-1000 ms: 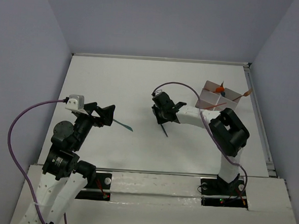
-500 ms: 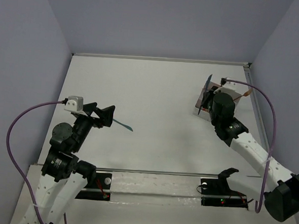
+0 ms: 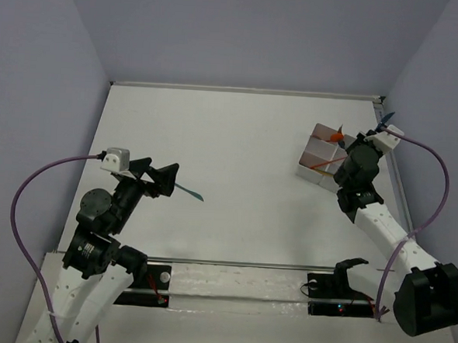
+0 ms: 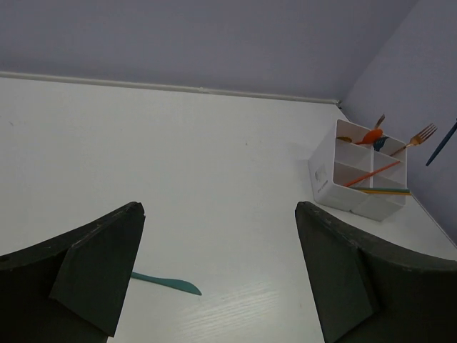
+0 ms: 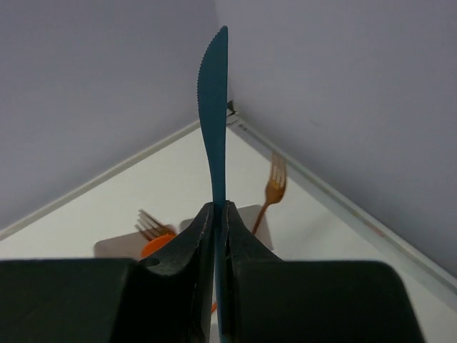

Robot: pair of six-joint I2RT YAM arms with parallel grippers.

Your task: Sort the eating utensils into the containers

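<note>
Right fingers [image 5: 207, 229]: pressed tight together on the handle of the held teal knife [image 5: 216, 136], its serrated blade poking straight out past the tips.
Held teal knife: up in the air by the worktop's [image 3: 215, 139] right edge, towards the far right corner, just beyond the white box [image 3: 311, 157]. It is not in a compartment yet.
White box: near the right edge, already holding an orange fork [image 5: 272, 187], an orange spoon [image 4: 371, 136] and slim sticks.
Left fingers [image 3: 166, 177]: spread wide, pinching nothing, low over the near left part.
Loose teal knife [image 4: 166, 283]: flat on the worktop just ahead of the left fingers, well apart from the box.
Handling: it looks feather-light, thin, fairly stiff and slick. Lying flat, it offers little height to pinch and will likely skate if nudged.
Where to hold: across the handle's narrow edges, near mid-handle, so it won't pivot.
Risk: a tip snagging on the box's dividers.
</note>
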